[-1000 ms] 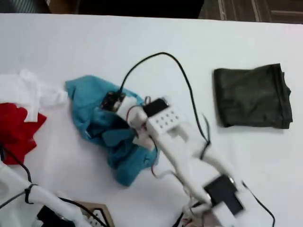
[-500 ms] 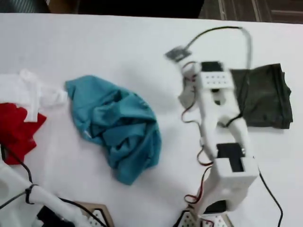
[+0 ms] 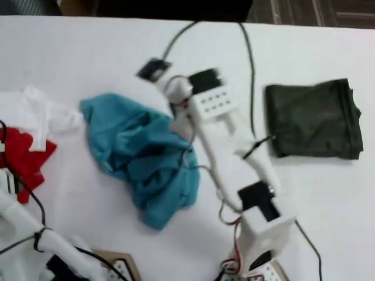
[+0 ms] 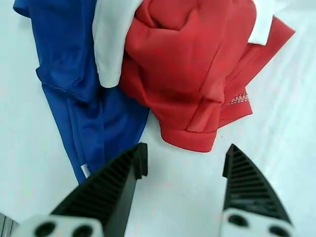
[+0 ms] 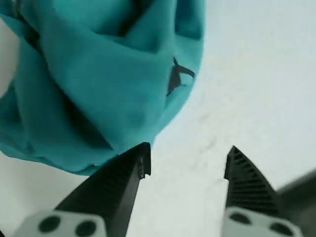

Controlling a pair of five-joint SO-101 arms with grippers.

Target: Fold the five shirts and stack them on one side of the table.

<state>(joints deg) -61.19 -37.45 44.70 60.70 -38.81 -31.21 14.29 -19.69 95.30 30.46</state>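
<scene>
The right gripper (image 5: 187,158), wide open and empty, hangs at the edge of the crumpled teal shirt (image 3: 143,155), which lies mid-table to its left, well apart from the open left gripper (image 4: 185,158).

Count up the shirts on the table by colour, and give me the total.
teal shirt: 1
dark green shirt: 1
red shirt: 1
white shirt: 1
blue shirt: 1
Total: 5
</scene>
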